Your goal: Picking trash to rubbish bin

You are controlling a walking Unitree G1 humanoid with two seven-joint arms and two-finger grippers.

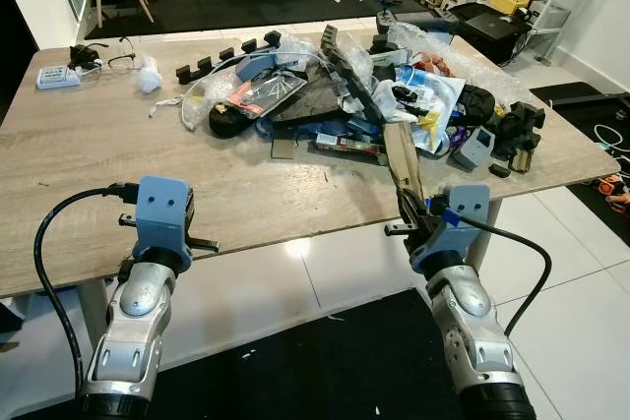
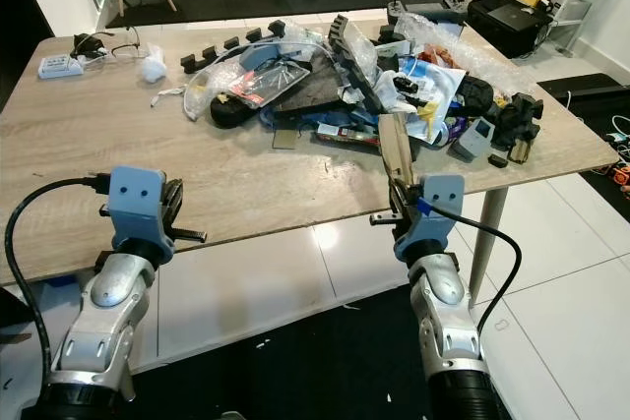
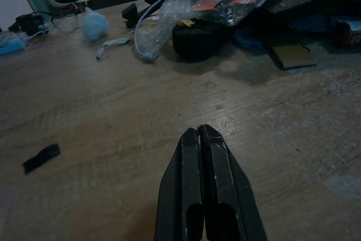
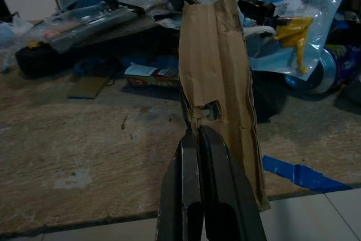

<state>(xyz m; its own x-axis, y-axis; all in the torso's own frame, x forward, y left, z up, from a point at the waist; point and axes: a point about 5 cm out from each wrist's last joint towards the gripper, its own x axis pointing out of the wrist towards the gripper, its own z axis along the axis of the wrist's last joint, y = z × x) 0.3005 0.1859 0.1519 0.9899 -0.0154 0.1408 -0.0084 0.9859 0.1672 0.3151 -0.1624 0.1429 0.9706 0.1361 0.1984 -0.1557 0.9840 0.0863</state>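
From the head cameras, a wooden table point(image 1: 89, 174) is seen with a big heap of trash point(image 1: 354, 95) piled toward its far right half: bubble wrap, plastic bags, black foam bits, all tangled up. The right claw point(image 1: 406, 206) is held at the table's near edge, pinched onto a strip of brown cardboard point(image 1: 404, 156) that sticks up and away toward the heap. The left claw point(image 1: 187, 231) is parked over the near edge on the other side, well apart from the pile, nothing carried. A pair of glasses point(image 1: 120, 58) and a small white box point(image 1: 56, 77) are spotted at the far left corner. In the left wrist view, the left claw's fingers point(image 3: 194, 196) are pressed flat together over bare wood, and a small black scrap point(image 3: 41, 157) is lying nearby on the table. In the right wrist view, the cardboard is clamped between the closed fingers point(image 4: 192, 196), with a strip of blue tape point(image 4: 304, 174) stuck on the table edge just beside it.
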